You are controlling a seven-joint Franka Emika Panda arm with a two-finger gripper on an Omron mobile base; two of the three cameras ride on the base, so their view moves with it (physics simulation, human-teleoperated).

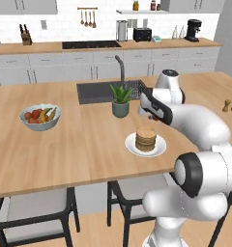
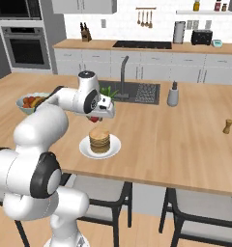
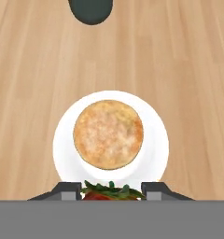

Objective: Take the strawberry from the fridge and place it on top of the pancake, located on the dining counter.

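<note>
On the light wood dining counter point(image 1: 50, 144), with its inset sink point(image 1: 96, 91) and dark tap point(image 1: 120, 67), white wall cabinets point(image 1: 55, 67) run behind. The pancake point(image 3: 108, 134), a thick tan disc with a mottled golden top, sits on a white plate point(image 3: 153, 135). Above it the gripper point(image 3: 111, 190) clamps the strawberry point(image 3: 102, 195), red with green leaves, between its fingertips.

One pancake point(image 3: 108, 134), one strawberry point(image 3: 107, 192)
</note>
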